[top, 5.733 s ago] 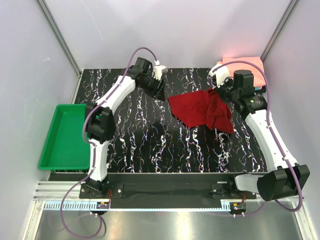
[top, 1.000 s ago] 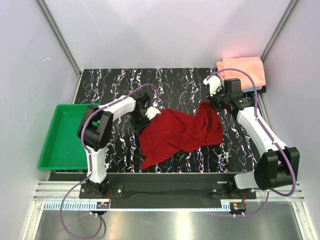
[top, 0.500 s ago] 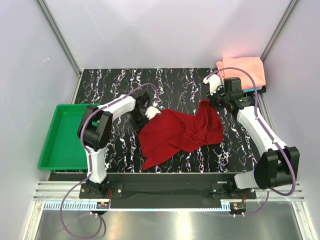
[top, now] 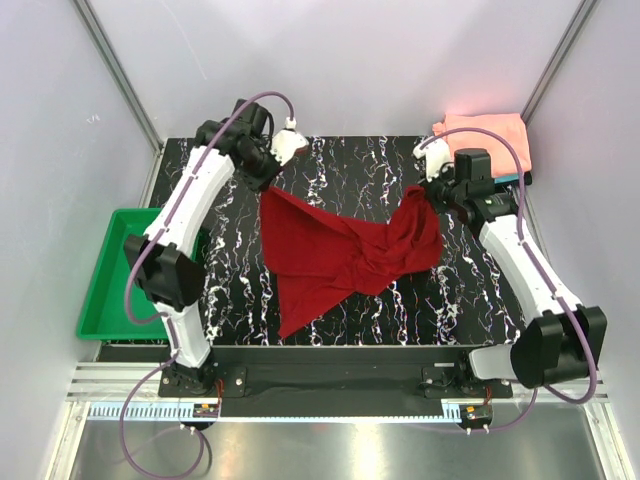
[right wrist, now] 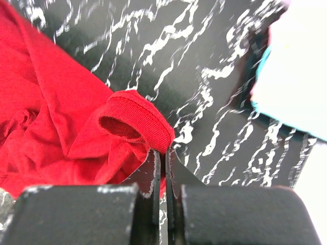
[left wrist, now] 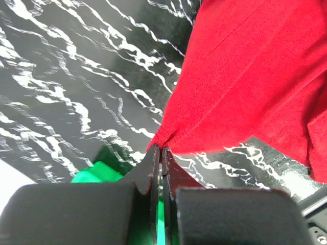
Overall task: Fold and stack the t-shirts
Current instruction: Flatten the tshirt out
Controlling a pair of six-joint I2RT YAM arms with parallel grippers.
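Note:
A dark red t-shirt (top: 340,255) hangs spread between both grippers over the black marbled table, its lower part trailing toward the near edge. My left gripper (top: 268,186) is raised at the far left and shut on one corner of it; the left wrist view shows the jaws (left wrist: 161,150) pinching the red cloth (left wrist: 245,76). My right gripper (top: 425,192) is shut on a ribbed hem (right wrist: 138,120) at the shirt's right end, seen at the fingertips (right wrist: 162,152). A folded salmon-pink t-shirt (top: 485,138) lies at the far right corner on a teal one (top: 512,178).
A green plastic tray (top: 125,270) sits off the table's left edge. Grey walls and metal posts close in the far side. The stack's pale edge (right wrist: 301,76) lies close to the right gripper's right.
My left gripper has shut on the shirt's left corner and lifted it up and back to the far left, stretching the shirt. The right gripper moved slightly down, still holding its end.

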